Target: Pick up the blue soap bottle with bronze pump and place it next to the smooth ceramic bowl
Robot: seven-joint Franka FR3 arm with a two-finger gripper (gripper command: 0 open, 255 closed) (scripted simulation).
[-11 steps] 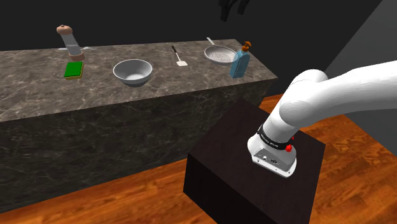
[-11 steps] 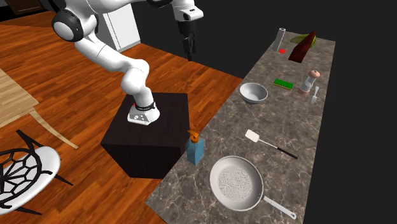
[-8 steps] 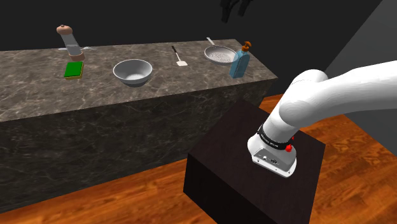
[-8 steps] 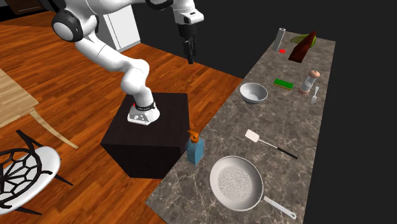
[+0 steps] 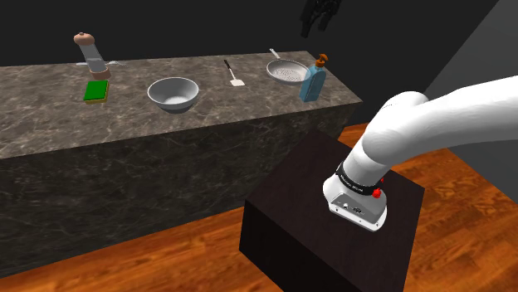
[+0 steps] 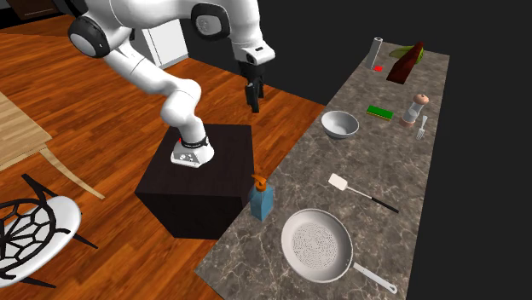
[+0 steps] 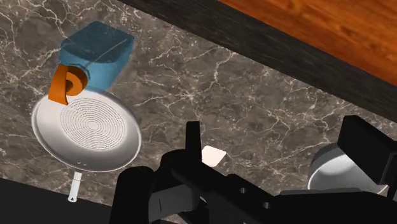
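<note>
The blue soap bottle [image 5: 311,83] with an orange-brown pump stands upright at the counter's edge, beside the stand; in the second exterior view the bottle [image 6: 261,199] is in the lower middle. The pale bowl [image 5: 173,94] sits further along the counter, with the bowl [image 6: 339,124] well away from the bottle. My black gripper [image 6: 252,95] hangs in the air high over the stand's far side, pointing down and touching nothing; it shows dark at the shoulder view's top as the gripper [image 5: 320,12]. From the wrist, the bottle [image 7: 95,54] lies ahead and off to one side, and the fingers [image 7: 364,147] stand apart, open.
On the marble counter [image 6: 401,170] lie a round pan [image 6: 317,245] beside the bottle, a white spatula [image 6: 358,192], a green sponge [image 6: 379,112], a grinder [image 6: 415,108], a fork [image 6: 421,128] and a dark red wedge-shaped thing. A chair [image 6: 34,230] stands on the wood floor.
The gripper has come down and swung toward the counter; in the shoulder view it has shifted a little to the right. Nothing on the counter has moved.
</note>
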